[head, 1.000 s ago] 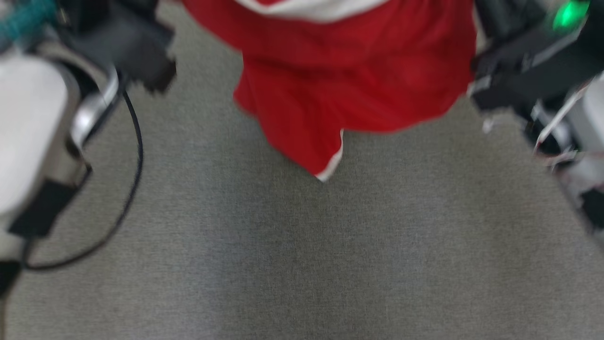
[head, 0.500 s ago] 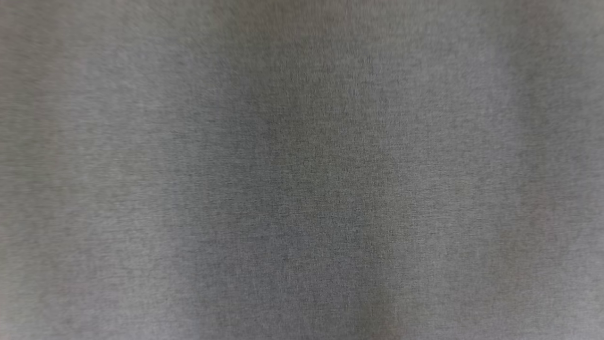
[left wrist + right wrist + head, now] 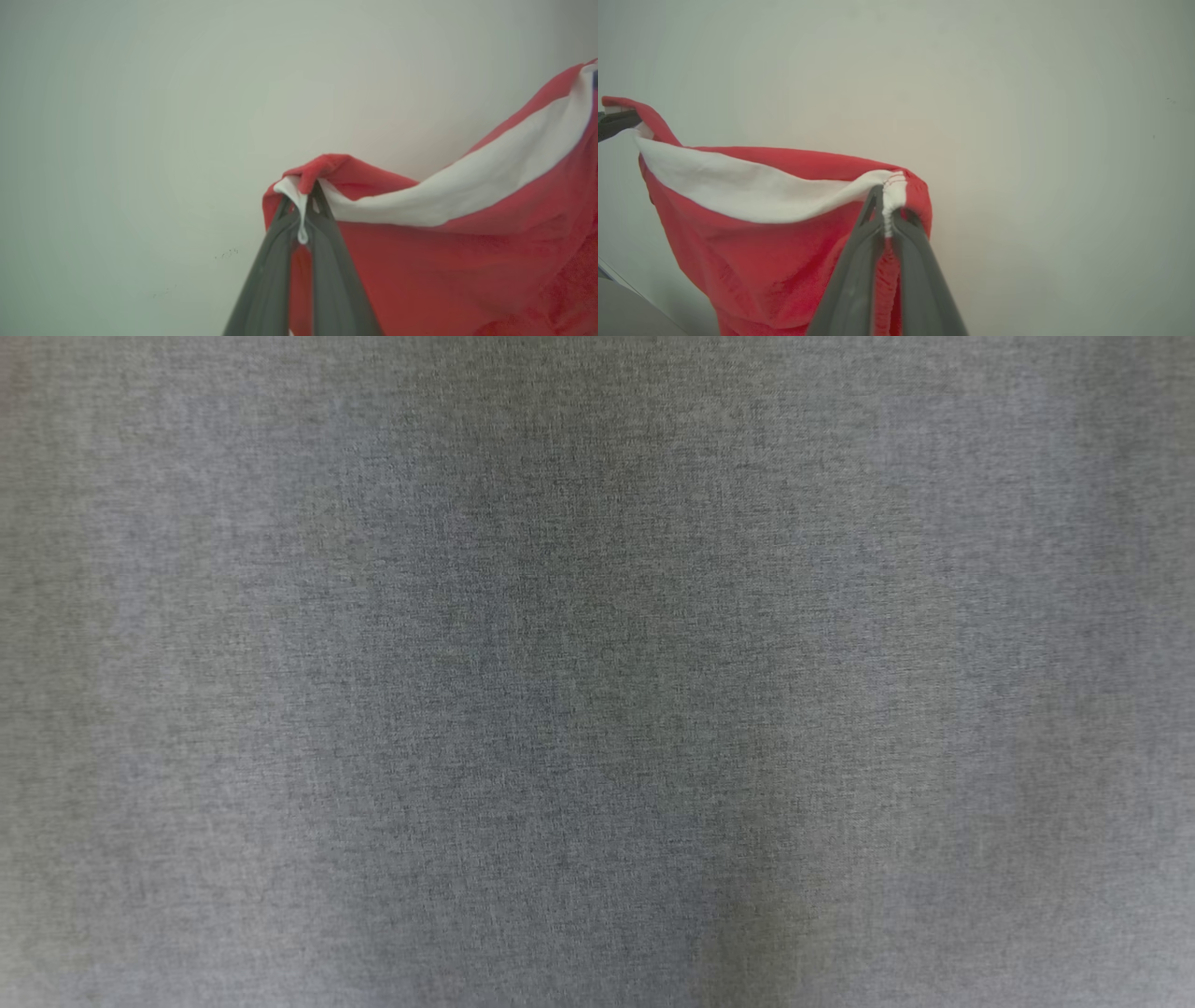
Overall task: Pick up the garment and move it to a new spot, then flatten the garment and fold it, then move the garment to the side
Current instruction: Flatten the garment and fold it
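1. In the left wrist view, the left gripper [image 3: 302,207] rises from the bottom edge. Its two dark fingers are pressed together on a pinch of the garment [image 3: 444,270], a red cloth with a white band [image 3: 467,186] along its upper edge. A fold of red and a tab of white poke out between the tips.
2. From that grip the garment hangs in the air and runs off to that view's right, its band sagging in a shallow curve.
3. In the right wrist view, the right gripper [image 3: 888,210] is likewise clamped on the garment, its tips closed at a stitched seam in the white band.
4. Farther along in that view, the cloth stretches left to the left gripper [image 3: 616,122] at the edge, which holds the other corner.
5. Behind the cloth in both wrist views lies a plain pale backdrop [image 3: 140,116].
6. The head view looks on a grey woven surface [image 3: 597,672], shaded darker down its middle.
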Robot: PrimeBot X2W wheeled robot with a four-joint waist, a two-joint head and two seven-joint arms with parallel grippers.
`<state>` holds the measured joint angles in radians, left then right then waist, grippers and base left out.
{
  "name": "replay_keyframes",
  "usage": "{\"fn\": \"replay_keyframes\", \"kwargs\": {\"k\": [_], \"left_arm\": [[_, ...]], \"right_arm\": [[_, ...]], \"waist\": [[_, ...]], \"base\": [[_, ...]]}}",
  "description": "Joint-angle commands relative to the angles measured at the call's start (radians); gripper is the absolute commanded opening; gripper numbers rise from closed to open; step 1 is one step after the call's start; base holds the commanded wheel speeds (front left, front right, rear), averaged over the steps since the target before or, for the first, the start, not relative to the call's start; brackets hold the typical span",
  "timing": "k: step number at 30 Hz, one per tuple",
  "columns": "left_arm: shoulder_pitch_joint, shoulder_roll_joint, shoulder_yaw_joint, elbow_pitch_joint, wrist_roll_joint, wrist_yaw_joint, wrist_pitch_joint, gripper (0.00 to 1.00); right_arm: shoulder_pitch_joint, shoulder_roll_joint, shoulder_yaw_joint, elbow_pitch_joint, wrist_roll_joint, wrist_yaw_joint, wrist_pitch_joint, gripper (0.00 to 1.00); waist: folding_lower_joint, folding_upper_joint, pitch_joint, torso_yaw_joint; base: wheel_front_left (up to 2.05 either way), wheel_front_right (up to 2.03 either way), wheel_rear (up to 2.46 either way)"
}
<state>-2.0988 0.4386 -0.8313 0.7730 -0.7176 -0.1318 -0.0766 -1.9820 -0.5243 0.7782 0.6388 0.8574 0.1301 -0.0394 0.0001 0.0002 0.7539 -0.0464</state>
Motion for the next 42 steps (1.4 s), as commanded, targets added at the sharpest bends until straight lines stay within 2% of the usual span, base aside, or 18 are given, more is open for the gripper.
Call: {"fn": "replay_keyframes", "kwargs": {"k": [1, 6, 10, 13, 18, 23, 26, 27, 28, 29, 33, 38, 42], "left_arm": [[-0.021, 0.0, -0.014, 0.017, -0.016, 0.003, -0.012, 0.0], [-0.016, 0.007, -0.062, 0.059, -0.065, 0.003, -0.051, 0.0], [0.042, 0.02, -0.088, 0.054, -0.108, 0.003, -0.108, 0.0], [0.122, 0.04, -0.114, 0.019, -0.134, 0.002, -0.136, 0.0], [0.311, 0.092, -0.091, -0.056, -0.189, 0.011, -0.177, 0.0], [0.562, 0.148, -0.028, -0.235, -0.226, 0.087, -0.19, 0.0], [0.743, 0.193, 0.046, -0.394, -0.225, 0.166, -0.189, 0.0], [0.743, 0.193, 0.046, -0.394, -0.225, 0.166, -0.189, 0.0], [0.869, 0.218, 0.081, -0.504, -0.21, 0.214, -0.189, 0.0], [0.869, 0.218, 0.081, -0.504, -0.21, 0.214, -0.189, 0.0], [1.091, 0.27, 0.124, -0.689, -0.189, 0.29, -0.189, 0.0], [1.317, 0.295, 0.131, -0.814, -0.187, 0.342, -0.189, 0.0], [1.466, 0.271, 0.154, -0.854, -0.183, 0.358, -0.189, 0.0]], "right_arm": [[-0.009, -0.006, 0.023, 0.006, 0.012, 0.001, -0.012, 0.0], [-0.011, -0.034, 0.086, 0.02, 0.061, 0.001, -0.052, 0.0], [0.053, -0.064, 0.142, 0.01, 0.105, 0.001, -0.103, 0.0], [0.126, -0.09, 0.178, -0.011, 0.146, 0.001, -0.151, 0.0], [0.3, -0.128, 0.239, -0.083, 0.194, 0.001, -0.204, 0.0], [0.493, -0.168, 0.234, -0.168, 0.206, 0.001, -0.225, 0.0], [0.621, -0.18, 0.182, -0.234, 0.189, 0.001, -0.226, 0.0], [0.621, -0.18, 0.182, -0.234, 0.189, 0.001, -0.226, 0.0], [0.719, -0.184, 0.139, -0.278, 0.167, 0.001, -0.226, 0.0], [0.719, -0.184, 0.139, -0.278, 0.167, 0.001, -0.226, 0.0], [0.897, -0.193, 0.062, -0.365, 0.098, 0.001, -0.227, 0.0], [1.097, -0.191, 0.0, -0.448, 0.037, 0.001, -0.227, 0.0], [1.247, -0.179, -0.045, -0.485, 0.025, 0.001, -0.227, 0.0]], "waist": [[-0.0001, -0.0002, 0.011, -0.001], [-0.0001, -0.0002, 0.026, 0.003], [-0.0001, -0.0002, 0.011, 0.002], [-0.0001, -0.0002, -0.025, -0.005], [-0.0001, -0.0002, -0.107, -0.023], [-0.0001, -0.0002, -0.188, -0.032], [-0.0001, -0.0002, -0.222, -0.036], [-0.0001, -0.0002, -0.222, -0.036], [-0.0001, -0.0002, -0.242, -0.038], [-0.0001, -0.0002, -0.242, -0.038], [-0.0001, -0.0002, -0.275, -0.043], [-0.0001, -0.0002, -0.313, -0.045], [-0.0001, -0.0002, -0.342, -0.045]], "base": [[0.0, 0.0, 0.0], [0.0, 0.0, 0.0], [0.0, 0.0, 0.0], [0.0, 0.0, 0.0], [0.0, 0.0, 0.0], [0.0, 0.0, 0.0], [0.0, 0.0, 0.0], [0.0, 0.0, 0.0], [0.0, 0.0, 0.0], [0.0, 0.0, 0.0], [0.0, 0.0, 0.0], [0.0, 0.0, 0.0], [0.0, 0.0, 0.0]]}}
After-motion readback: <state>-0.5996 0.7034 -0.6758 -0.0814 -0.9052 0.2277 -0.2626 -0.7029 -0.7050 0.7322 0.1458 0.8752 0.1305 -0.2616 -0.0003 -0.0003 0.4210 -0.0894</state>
